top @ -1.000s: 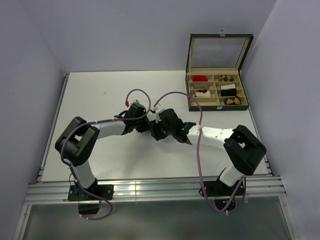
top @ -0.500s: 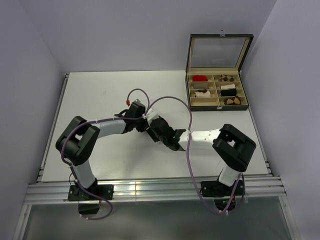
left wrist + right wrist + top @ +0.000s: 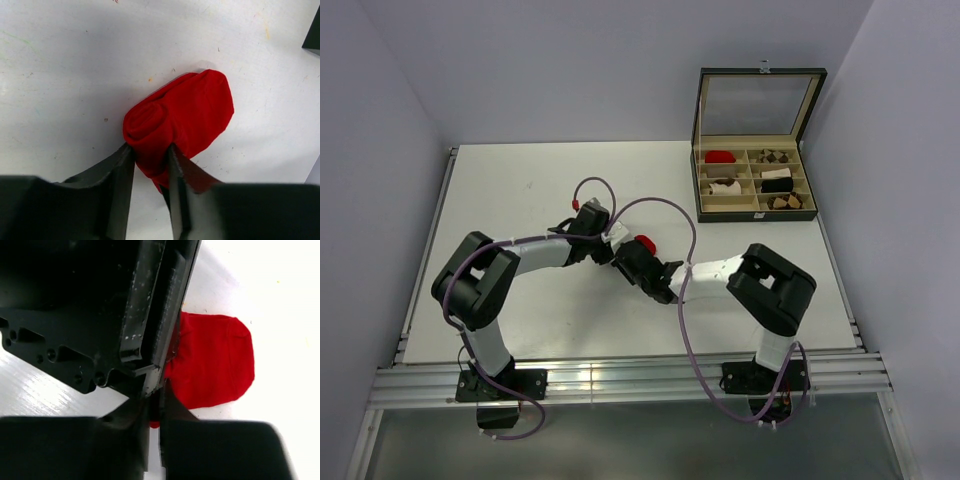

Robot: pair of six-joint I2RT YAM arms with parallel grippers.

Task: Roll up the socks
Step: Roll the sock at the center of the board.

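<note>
My left claw (image 3: 150, 152) is clamped on the rolled end of the red sock (image 3: 195, 107), which lies near the middle of the table (image 3: 520, 190), well away from every edge. The right claw (image 3: 155, 412) crowds in beside it, fingers almost together with a sliver of red between. I cannot tell whether it grips.

Plain red sock (image 3: 185, 115), black fingers (image 3: 120, 195), speckled white table (image 3: 75, 75).
</note>
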